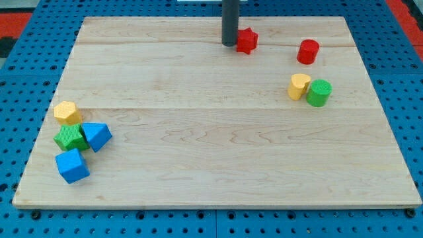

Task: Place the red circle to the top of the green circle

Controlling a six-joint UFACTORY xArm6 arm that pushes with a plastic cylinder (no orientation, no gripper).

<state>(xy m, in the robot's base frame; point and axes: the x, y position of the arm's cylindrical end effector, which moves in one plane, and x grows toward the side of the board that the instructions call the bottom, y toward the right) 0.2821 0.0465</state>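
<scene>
The red circle (pixel 308 51) stands near the view's top right of the wooden board (pixel 218 152). The green circle (pixel 319 92) stands below it and slightly to the right, touching a yellow block (pixel 299 86) on its left. My tip (pixel 229 43) is at the view's top centre, well to the left of the red circle. It is right beside a red star-shaped block (pixel 247 40), on that block's left.
At the view's lower left lies a cluster: a yellow block (pixel 67 112), a green block (pixel 69 137), a blue triangular block (pixel 97 135) and a blue cube (pixel 72 165). Blue pegboard surrounds the board.
</scene>
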